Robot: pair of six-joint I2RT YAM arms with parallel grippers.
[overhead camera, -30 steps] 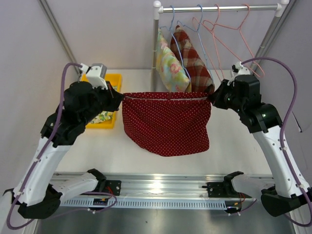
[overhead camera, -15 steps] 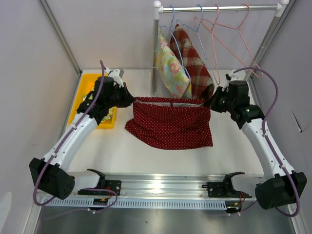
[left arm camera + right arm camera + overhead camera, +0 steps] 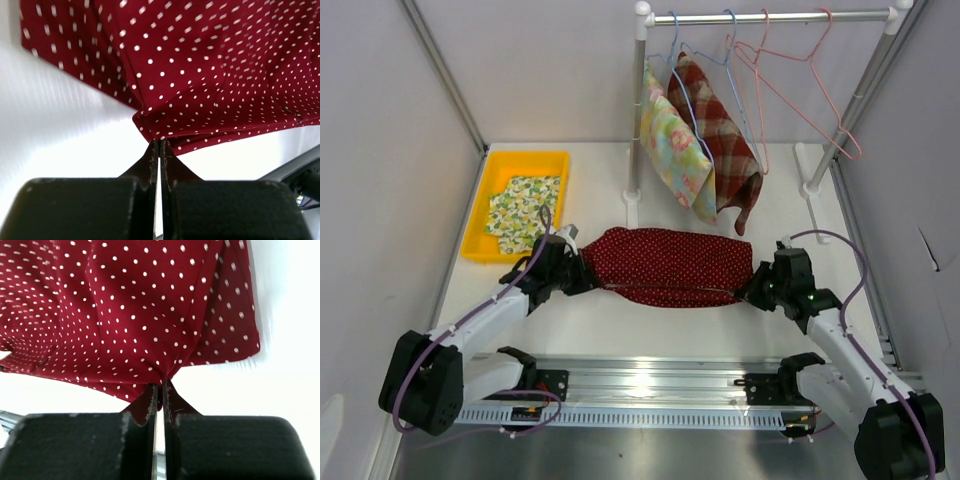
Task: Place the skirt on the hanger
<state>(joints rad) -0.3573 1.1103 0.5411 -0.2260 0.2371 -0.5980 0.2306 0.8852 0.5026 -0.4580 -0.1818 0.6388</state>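
Note:
The red skirt with white dots (image 3: pixel 665 265) lies stretched flat on the white table in the top view. My left gripper (image 3: pixel 582 277) is shut on its left corner; the cloth (image 3: pixel 210 75) is pinched at the fingertips in the left wrist view. My right gripper (image 3: pixel 752 292) is shut on the skirt's right corner, and the right wrist view shows the fabric (image 3: pixel 130 315) gathered between the fingers. Empty pink wire hangers (image 3: pixel 790 70) hang on the rail (image 3: pixel 770 16) at the back right.
Two other garments, a floral one (image 3: pixel 672 150) and a plaid one (image 3: pixel 720 130), hang on blue hangers from the rail. A yellow bin (image 3: pixel 516 200) with a floral cloth stands at the back left. The rack's post (image 3: pixel 636 110) stands just behind the skirt.
Both arms have come down and toward the near edge with the skirt. It hung stretched in the air before and now lies spread on the table.

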